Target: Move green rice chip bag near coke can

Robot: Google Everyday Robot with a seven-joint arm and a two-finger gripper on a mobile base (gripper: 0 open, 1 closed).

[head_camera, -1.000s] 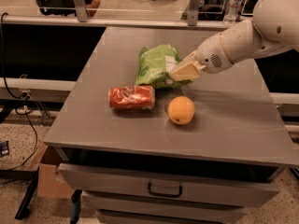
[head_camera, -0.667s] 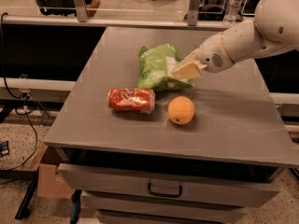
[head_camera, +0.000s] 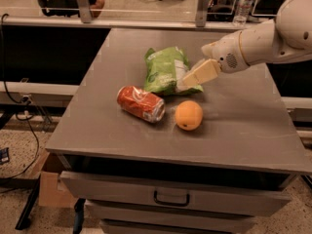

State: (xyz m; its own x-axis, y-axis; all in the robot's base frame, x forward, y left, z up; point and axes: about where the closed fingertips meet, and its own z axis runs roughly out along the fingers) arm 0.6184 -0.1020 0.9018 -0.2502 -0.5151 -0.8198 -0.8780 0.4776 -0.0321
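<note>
The green rice chip bag (head_camera: 165, 70) lies on the grey table (head_camera: 97, 126), a little behind its middle. The red coke can (head_camera: 140, 104) lies on its side just in front of the bag's left part, almost touching it. My gripper (head_camera: 197, 75) comes in from the right on the white arm (head_camera: 263, 43). It sits at the bag's right edge, touching or overlapping it. It is open and does not hold the bag.
A round orange fruit (head_camera: 188, 115) sits right of the can, in front of the gripper. A water bottle (head_camera: 243, 4) stands beyond the table's far right edge. A drawer handle (head_camera: 170, 199) shows under the table front.
The gripper has opened fully and risen a little, and the can has turned to lie at a slant; the gripper stays at the bag's right edge, and the bag, can and orange keep their places.
</note>
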